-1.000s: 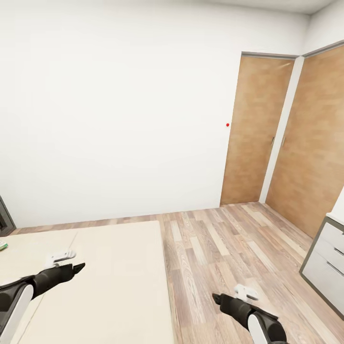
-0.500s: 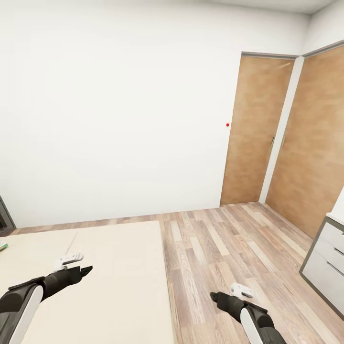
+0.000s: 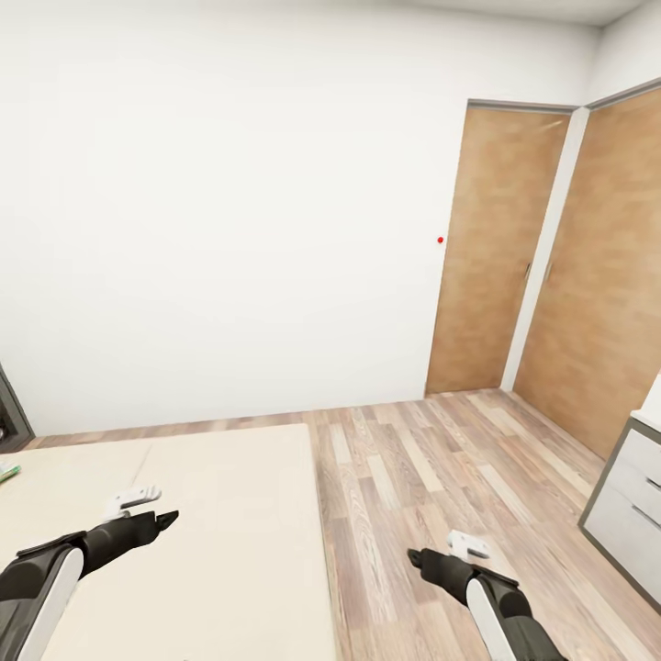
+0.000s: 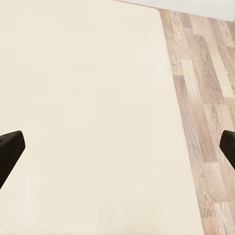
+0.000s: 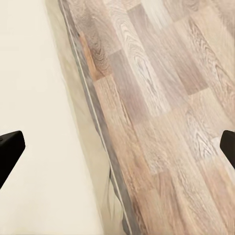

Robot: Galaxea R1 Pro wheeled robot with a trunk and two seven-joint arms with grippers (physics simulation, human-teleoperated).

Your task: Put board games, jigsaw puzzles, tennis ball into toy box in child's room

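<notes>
Since a second ago my left gripper point(image 3: 165, 520) has slid forward over the bed point(image 3: 229, 514) toward about 1 o'clock, and my right gripper point(image 3: 415, 556) has edged forward a little. In the last half second the arms have hardly moved, while the whole head view drifted slightly, so my head or base has turned a touch. I judge I am settling beside the bed before reaching for a game.

Both wrist views show my fingertips at opposite edges with nothing between them, so both jaws stand spread wide and empty. The left pair hangs over bare beige mattress; the right pair hangs over the bed's edge and the wooden floor point(image 3: 441, 477).

The one task thing I can find is a green-and-white sliver point(image 3: 7, 472) on the mattress at about 9 o'clock, cut by the frame's edge; probably a board game, too little of it to be sure. The toy box is out of sight.

Ahead is a blank white wall point(image 3: 229, 229); at 2 o'clock stand two wooden doors point(image 3: 496, 257); at 4 o'clock a grey-framed cabinet with white drawers point(image 3: 633, 496).
</notes>
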